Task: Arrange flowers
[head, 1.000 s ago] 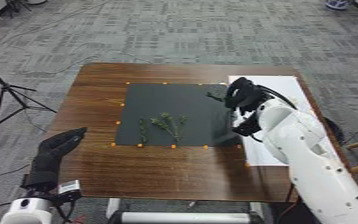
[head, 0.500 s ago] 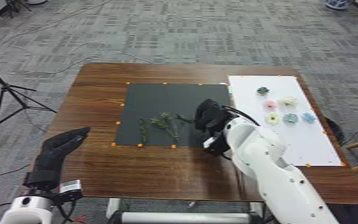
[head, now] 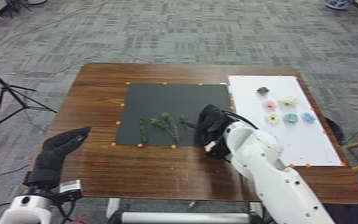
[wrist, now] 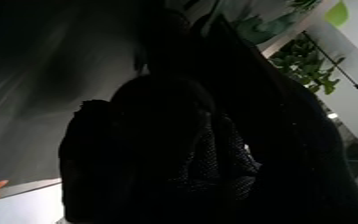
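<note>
My right hand (head: pixel 213 124) is low over the lower right of the black sheet (head: pixel 167 95), its fingers curled round a green sprig (head: pixel 186 121) whose leafy end sticks out on the left. Two green stems (head: pixel 143 131) (head: pixel 168 124) lie upright beside it on the sheet. In the right wrist view the dark glove of my right hand (wrist: pixel 202 130) has dark leaves (wrist: pixel 264 27) by its fingertips and more greenery (wrist: pixel 304 62) beyond. My left hand (head: pixel 64 142) is over the table's left side, fingers relaxed and empty.
Several flower heads, among them a pink one (head: pixel 270 105), a cream one (head: pixel 287 101) and a blue one (head: pixel 291 118), lie on the white sheet (head: pixel 309 147) at the right. Small orange markers edge both sheets. A black tripod (head: pixel 8 90) stands left of the table (head: pixel 158 172).
My right hand has moved from the upper part of the sheets down and left with the sprig, uncovering the flower heads. Over the last half second it has shifted only slightly. My left hand has barely moved.
</note>
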